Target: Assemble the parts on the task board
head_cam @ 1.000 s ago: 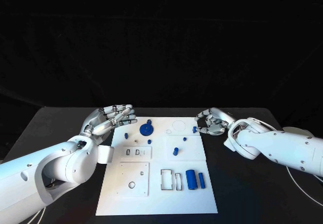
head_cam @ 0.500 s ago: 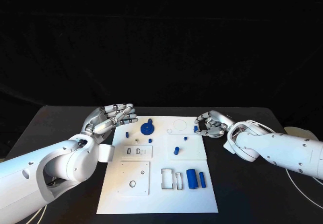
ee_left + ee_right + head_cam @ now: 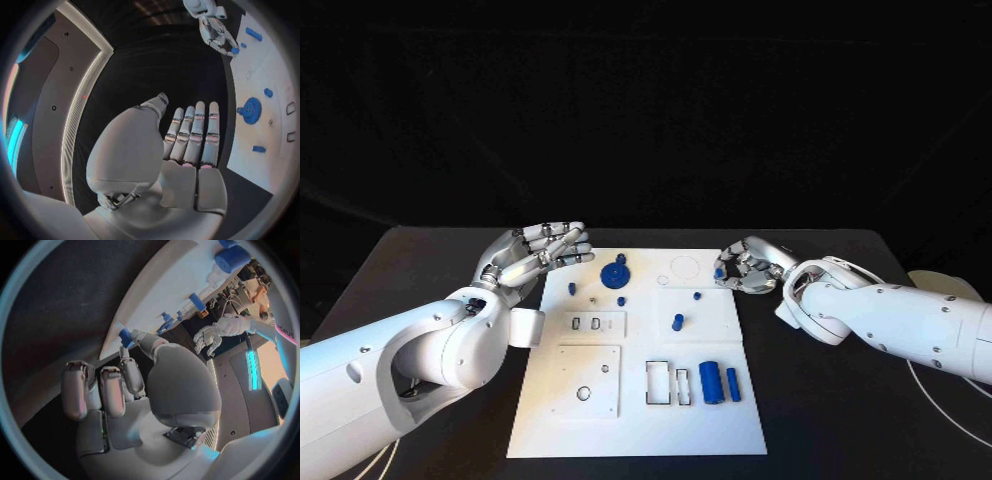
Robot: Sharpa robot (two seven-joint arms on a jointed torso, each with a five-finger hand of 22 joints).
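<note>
From the head view, the task board (image 3: 636, 400) lies flat in the middle of the black table (image 3: 430, 270), and the right hand (image 3: 746, 267) sits at its far right edge with fingers curled in around a small blue part (image 3: 720, 273) that stands at the board's rim; I judge it is being pinched, though the contact itself is partly hidden. The left hand (image 3: 538, 252) hovers beside the far left edge, fingers straight and slightly apart, holding nothing. On the board lie a blue disc with a knob (image 3: 616, 273), a short peg (image 3: 676, 323) near the middle and two longer blue cylinders (image 3: 718, 383) side by side on the near right, next to empty rectangular slots. From the left wrist view, the left hand (image 3: 187, 145) shows its fingers flat and close to each other, with the disc (image 3: 251, 110) on the white board beyond them — nothing is in the palm. From the right wrist view, the right hand (image 3: 119, 385) has its thumb tip touching the blue part (image 3: 125, 336) at the board's edge (image 3: 144, 315), while the other fingers are bent together. To do this step well, I think the hand should hold the small part upright and firmly — then bring it straight over its hole before pressing, because a tilted peg may jam or slip.
</note>
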